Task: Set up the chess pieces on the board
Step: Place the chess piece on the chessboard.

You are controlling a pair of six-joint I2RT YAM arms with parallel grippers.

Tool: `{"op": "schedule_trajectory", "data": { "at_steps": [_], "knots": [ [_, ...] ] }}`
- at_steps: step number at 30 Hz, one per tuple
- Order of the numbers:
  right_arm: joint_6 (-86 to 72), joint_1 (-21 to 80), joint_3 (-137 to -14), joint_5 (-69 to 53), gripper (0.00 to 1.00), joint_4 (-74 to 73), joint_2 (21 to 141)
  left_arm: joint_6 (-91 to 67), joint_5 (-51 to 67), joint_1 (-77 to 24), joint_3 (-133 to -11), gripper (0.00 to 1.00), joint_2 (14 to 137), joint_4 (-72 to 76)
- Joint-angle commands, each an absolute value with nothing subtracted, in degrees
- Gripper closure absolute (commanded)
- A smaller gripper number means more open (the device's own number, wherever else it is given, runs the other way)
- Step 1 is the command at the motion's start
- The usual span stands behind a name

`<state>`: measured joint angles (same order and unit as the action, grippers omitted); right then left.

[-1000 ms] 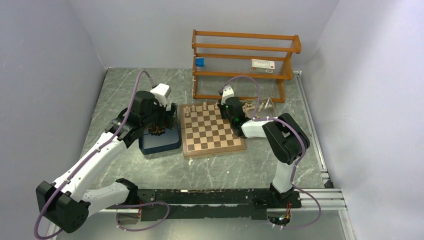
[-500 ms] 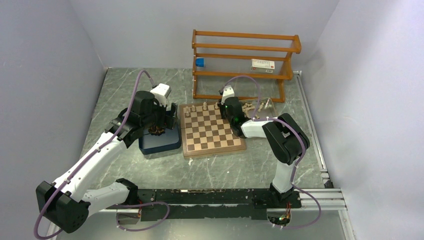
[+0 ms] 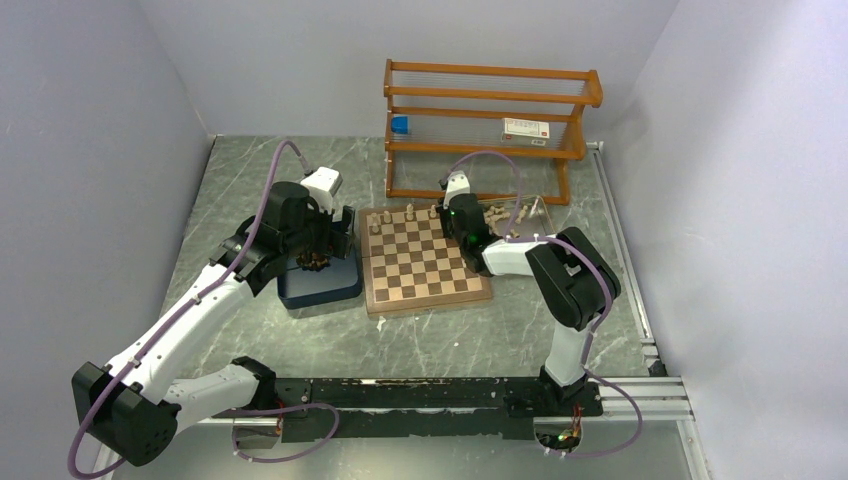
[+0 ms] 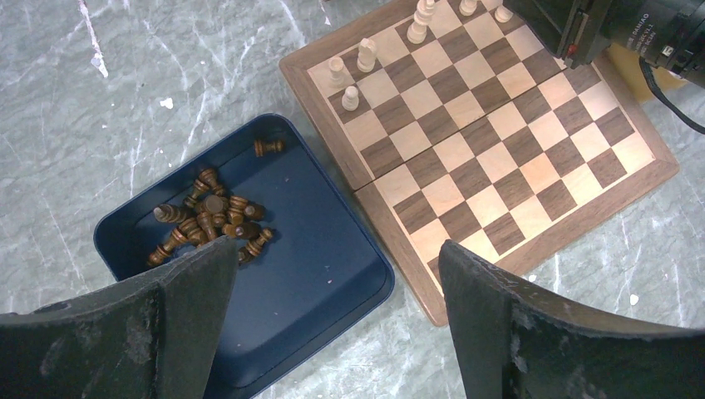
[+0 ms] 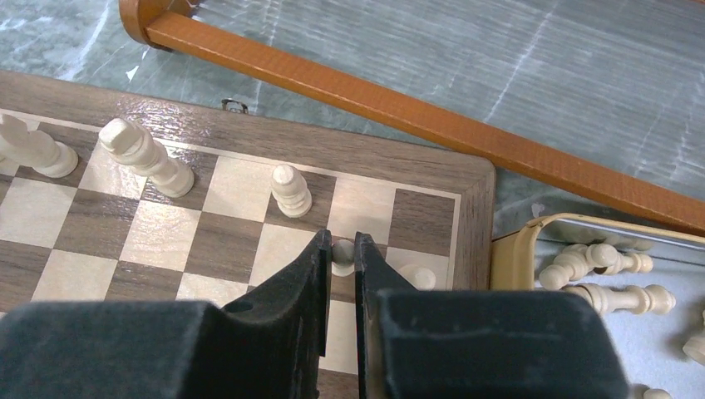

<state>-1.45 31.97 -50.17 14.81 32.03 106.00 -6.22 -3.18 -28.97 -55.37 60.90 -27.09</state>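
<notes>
While the right gripper (image 5: 339, 248) sits low over the far right corner of the board (image 3: 420, 270), its two fingers are pinched nearly together on a pale pawn (image 5: 342, 259). Only the pawn's round head shows in the narrow gap. Can't tell if its base is on the square or just above it. A second pale pawn (image 5: 416, 277) stands just beside it on the next square, very near the outer finger, so there is a knock risk on release.

More pale pieces stand along the back rank (image 5: 291, 191). The rest of the cream pieces (image 5: 599, 278) lie on their sides in the tan tray (image 5: 515, 241) beside the board. The dark pieces (image 4: 212, 220) lie heaped in one corner of the dark blue tray (image 4: 332, 274), none on the board yet. The left gripper (image 4: 337, 253) hovers over that tray, jaws spread wide, holding nothing.

Handling guess: turned wood, so light, rigid and not fragile. The sides are smooth and round, so pieces can twist or squirt out of a flat pinch. With narrow bases and tall bodies they likely tip easily. Best hold is probably just under the head or at the neck, fingers square to the axis, piece upright. Lying pieces likely roll, so they are better pinched across the waist. The heap is tangled, and an outlying piece would be the easier first pick.
</notes>
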Motion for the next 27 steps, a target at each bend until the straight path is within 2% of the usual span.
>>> {"op": "schedule_trajectory", "data": {
  "at_steps": [1, 27],
  "knots": [
    [-2.41, 32.32, -50.04, 15.94, 0.84, 27.52, 105.37, -5.62, -1.67, -29.18, -55.01, 0.06, 60.0, -25.35],
    [-3.66, 32.78, -51.26, 18.05, 0.83, 24.43, 106.16, -5.53, -1.8, -29.18, -55.02, 0.06, 59.69, -25.4]
  ]
}}
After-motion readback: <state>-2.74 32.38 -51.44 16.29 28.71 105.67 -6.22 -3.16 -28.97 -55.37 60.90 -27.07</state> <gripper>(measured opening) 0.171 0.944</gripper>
